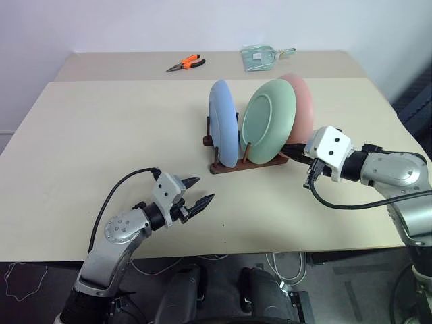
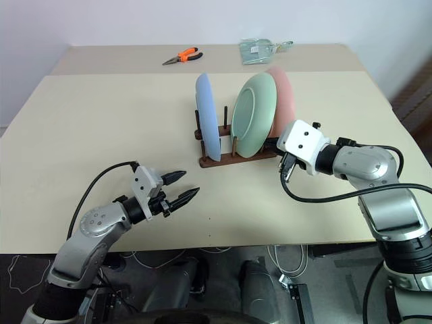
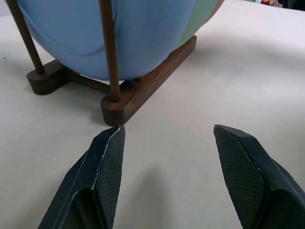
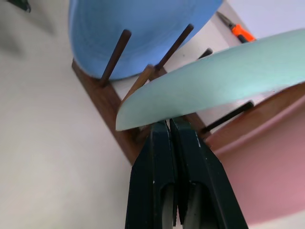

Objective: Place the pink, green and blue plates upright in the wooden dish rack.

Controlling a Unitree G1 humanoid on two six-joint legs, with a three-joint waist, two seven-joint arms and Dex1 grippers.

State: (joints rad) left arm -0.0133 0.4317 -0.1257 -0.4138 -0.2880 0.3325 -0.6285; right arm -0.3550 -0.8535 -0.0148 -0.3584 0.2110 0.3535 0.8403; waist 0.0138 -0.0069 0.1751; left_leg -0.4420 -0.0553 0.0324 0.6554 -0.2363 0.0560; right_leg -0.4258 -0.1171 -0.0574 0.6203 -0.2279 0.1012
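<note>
Presently, all three plates stand in the dark wooden pegged dish rack (image 1: pixel 233 164); the closed, empty right hand (image 4: pixel 170 125), its tips at the round pale-green plate (image 1: pixel 268 121), could topple it, while the left hand (image 1: pixel 199 200) is partly open.

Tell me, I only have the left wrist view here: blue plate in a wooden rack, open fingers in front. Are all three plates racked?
Observer: Yes. The blue plate, green plate and pink plate all stand upright in the wooden dish rack.
Operator: Where's the right arm?
Observer: The right gripper is shut, its tips at the green plate's lower rim.
Operator: Anything else on the table?
Observer: Orange-handled pliers lie at the far edge.
</note>
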